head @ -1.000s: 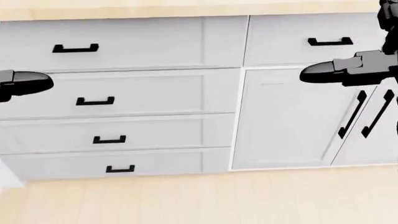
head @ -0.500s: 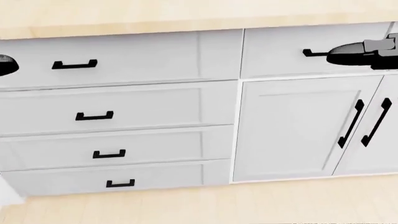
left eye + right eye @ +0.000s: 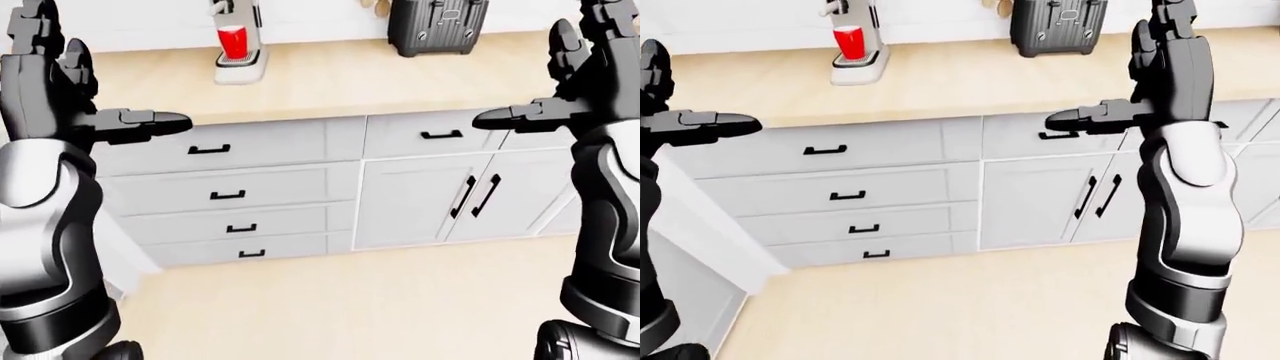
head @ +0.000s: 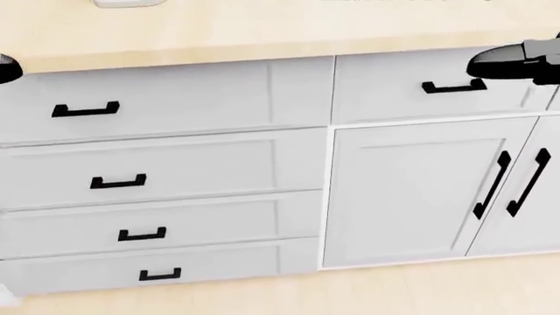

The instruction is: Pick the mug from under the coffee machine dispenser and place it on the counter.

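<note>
Up at either edge of the eye views, the fingers of both hands stand spread and hold nothing: the left hand (image 3: pixel 60 82) with one digit jutting toward three o'clock, the right hand (image 3: pixel 1140 82) with one pointing toward nine o'clock. Outward from them, both arms are raised at about counter height, well apart from the target. The red mug (image 3: pixel 232 41) sits upright at eleven o'clock in the left-eye view, under the dispenser of the coffee machine (image 3: pixel 240 45) on the wooden counter (image 3: pixel 330 75), with a dark toaster (image 3: pixel 438 26) off at one o'clock. Judging by this, the approach step is in hand, not the grasp. Next, the robot likely needs to close in on the counter and reach a hand to the mug.
</note>
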Robot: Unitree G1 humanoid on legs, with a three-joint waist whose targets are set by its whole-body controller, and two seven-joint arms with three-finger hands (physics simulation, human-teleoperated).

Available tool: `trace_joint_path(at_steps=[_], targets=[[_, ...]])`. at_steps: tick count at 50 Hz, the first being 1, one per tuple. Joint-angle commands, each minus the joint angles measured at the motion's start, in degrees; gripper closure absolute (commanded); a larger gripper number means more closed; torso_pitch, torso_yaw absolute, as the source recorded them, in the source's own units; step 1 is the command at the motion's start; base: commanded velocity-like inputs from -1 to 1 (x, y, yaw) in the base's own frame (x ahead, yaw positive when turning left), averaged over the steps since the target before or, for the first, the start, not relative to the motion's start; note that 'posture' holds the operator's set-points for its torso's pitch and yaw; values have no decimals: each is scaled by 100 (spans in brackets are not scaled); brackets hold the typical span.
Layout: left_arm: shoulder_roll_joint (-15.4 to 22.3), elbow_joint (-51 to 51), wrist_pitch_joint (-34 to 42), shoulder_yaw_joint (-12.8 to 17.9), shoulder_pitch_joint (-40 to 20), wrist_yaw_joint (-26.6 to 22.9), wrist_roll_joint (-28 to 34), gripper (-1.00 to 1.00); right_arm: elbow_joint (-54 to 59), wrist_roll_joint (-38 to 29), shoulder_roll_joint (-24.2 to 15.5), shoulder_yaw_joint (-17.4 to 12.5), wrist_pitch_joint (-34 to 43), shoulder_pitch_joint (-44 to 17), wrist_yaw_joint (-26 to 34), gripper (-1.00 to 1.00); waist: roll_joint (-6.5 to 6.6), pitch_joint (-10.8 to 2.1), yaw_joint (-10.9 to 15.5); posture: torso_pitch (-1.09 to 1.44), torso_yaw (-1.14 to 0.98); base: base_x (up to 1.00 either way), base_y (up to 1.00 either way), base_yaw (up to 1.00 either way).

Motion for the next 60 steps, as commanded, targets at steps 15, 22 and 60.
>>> trace_joint_path(at_steps=[15, 22, 60], targets=[[52, -146, -148, 118, 7, 3, 20, -100, -171, 45, -69, 5, -45, -201, -41, -100, -646, -132, 126, 0, 0, 15, 17, 0], [62, -167, -131, 119, 12, 6, 12, -100, -157, 71, -117, -9, -16, -252, -43, -100, -414, -165, 61, 0, 0, 11, 20, 0], [120, -258, -116, 207, 124, -98, 54, -100, -205, 54, -110, 4, -55, -205, 7, -100, -64, -138, 58, 0, 0, 11, 20, 0]])
